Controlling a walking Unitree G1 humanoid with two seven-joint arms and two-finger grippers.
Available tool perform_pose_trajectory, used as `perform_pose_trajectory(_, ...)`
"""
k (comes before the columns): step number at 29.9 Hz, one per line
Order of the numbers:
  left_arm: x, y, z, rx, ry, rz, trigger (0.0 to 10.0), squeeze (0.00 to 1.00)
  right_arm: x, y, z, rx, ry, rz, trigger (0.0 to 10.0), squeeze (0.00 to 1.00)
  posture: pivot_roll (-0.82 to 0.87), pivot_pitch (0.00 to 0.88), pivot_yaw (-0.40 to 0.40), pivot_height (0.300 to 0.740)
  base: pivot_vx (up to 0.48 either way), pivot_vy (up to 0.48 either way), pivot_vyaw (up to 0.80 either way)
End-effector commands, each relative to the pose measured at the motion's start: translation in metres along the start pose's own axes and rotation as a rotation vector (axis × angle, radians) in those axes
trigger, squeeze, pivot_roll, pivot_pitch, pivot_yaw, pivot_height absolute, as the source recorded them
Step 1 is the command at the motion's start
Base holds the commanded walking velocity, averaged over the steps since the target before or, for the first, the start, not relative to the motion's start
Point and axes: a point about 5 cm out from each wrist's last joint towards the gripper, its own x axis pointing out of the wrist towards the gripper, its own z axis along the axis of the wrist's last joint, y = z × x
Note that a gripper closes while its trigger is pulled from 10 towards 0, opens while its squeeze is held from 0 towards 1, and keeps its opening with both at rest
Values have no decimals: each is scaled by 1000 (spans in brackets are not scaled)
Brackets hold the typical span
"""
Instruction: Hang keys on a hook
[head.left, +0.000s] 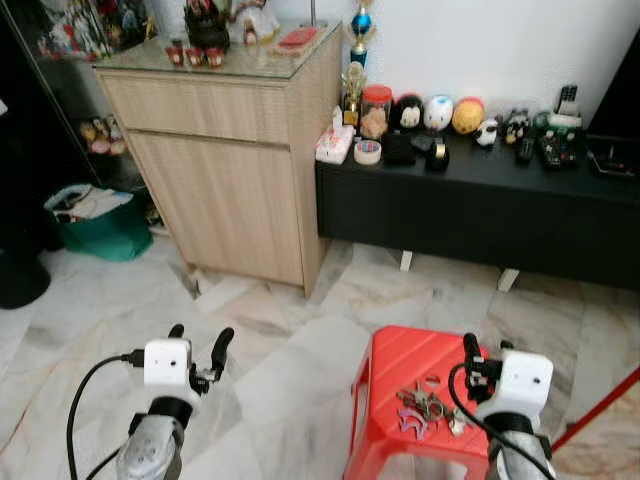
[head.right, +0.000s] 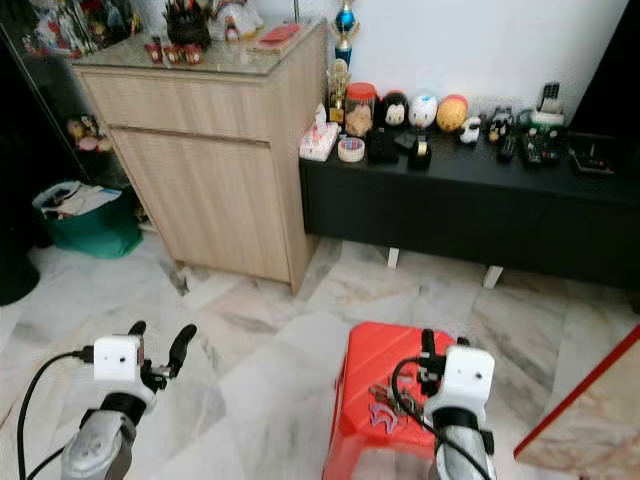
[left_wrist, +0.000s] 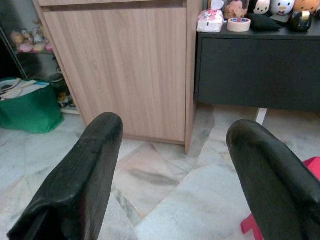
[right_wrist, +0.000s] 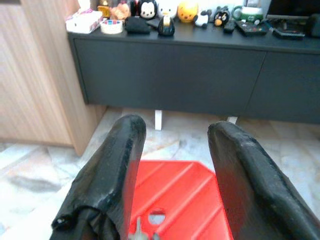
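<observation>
Marble floor tiles (head.left: 290, 380), pale with grey veins, spread across the room in front of the robot; against the white wall stands a light wooden cabinet (head.left: 230, 160) with a glass top that carries small figurines, and touching its right side runs a long, low black console (head.left: 480, 210) lined with round plush toys, a jar, a roll of tape (head.left: 368, 152), a tissue pack and remote controls; a green bag (head.left: 95, 225) stuffed with cloth sits on the floor to the left of the cabinet; nearer the robot, on its right, a red plastic stool (head.left: 395, 385) stands on the tiles, and the keys (head.left: 425, 408), a bunch with metal rings and a purple tag, lie on its seat, just beside the right gripper (head.left: 485, 350); that gripper hangs over the stool's near right part with its two black fingers spread apart and nothing between them, the stool's red seat showing in the gap in the right wrist view; the left gripper (head.left: 198, 342) is held high over bare floor, well apart from the stool, its fingers (left_wrist: 85, 175) likewise parted and empty, pointing towards the cabinet's base.
</observation>
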Motion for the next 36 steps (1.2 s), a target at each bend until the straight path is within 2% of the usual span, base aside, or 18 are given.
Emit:
perform_pose_trajectory(1,-3,-1,-2,-5,13,-1,10000,0,-2,1,-6,-28,25,12,10000,0,-32,0,28,630,0,0,0)
perform_pose_trajectory(2,-3,-1,-2,-6,12,0,10000,0,-2,1,-6,-48,28,14,10000,0,-32,0,28,630,0,0,0)
perform_pose_trajectory(8,-5,0,-3,-3,18,4,10000,0,1,5,-8,-28,28,54,10000,0,-28,0,27,630,0,0,0)
perform_pose_trajectory(11,-5,-1,-3,1,23,-6,10000,0,5,10,-15,-38,71,89,10000,0,-23,0,27,630,0,0,0)
perform_pose_trajectory(18,-4,-3,-2,-7,26,-16,10000,0,8,12,-18,-47,89,109,10000,0,-16,0,24,630,0,0,0)
perform_pose_trajectory(32,-4,-7,-4,-11,45,-25,10000,0,13,8,-23,-29,126,72,10000,0,-12,0,19,630,0,0,0)
perform_pose_trajectory(36,-3,-5,-4,-24,47,-10,10000,0,16,6,-25,-30,148,53,10000,0,-12,3,20,630,0,0,-783)
